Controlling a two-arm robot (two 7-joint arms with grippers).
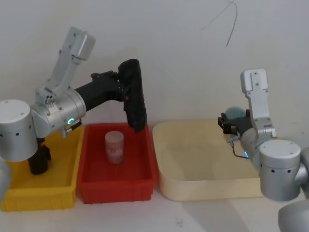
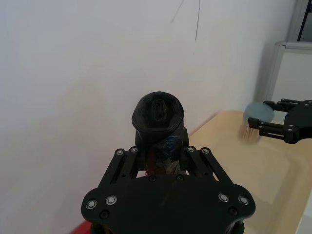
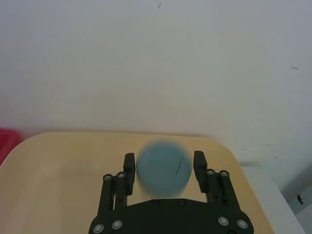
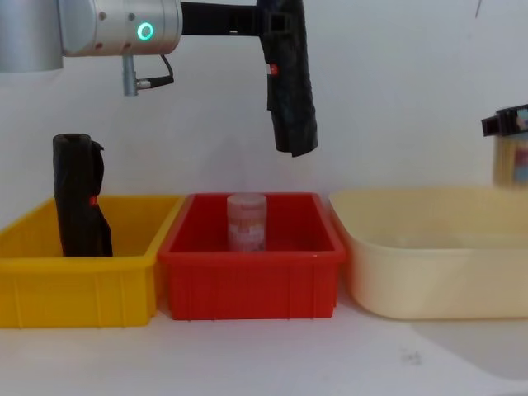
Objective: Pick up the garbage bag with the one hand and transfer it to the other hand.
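Note:
The garbage bag (image 1: 134, 96), a black glossy roll with a small red mark, hangs tilted above the red bin (image 1: 89, 186). My left gripper (image 1: 123, 89), on the arm with the green ring light, is shut on the bag's upper part; the left wrist view shows the roll's end (image 2: 158, 113) between the fingers. In the chest view the bag (image 4: 291, 91) hangs well above the bin. My right gripper (image 1: 226, 122), on the arm with the blue light, hovers over the beige tub (image 1: 207, 189) and is letting go of a blue-topped can (image 3: 162, 167).
A second black roll (image 4: 80, 198) stands in the yellow bin (image 4: 82, 289) at the left. A pale pink can (image 4: 247, 221) stands upright in the red bin (image 4: 247, 285). A white wall is close behind the bins.

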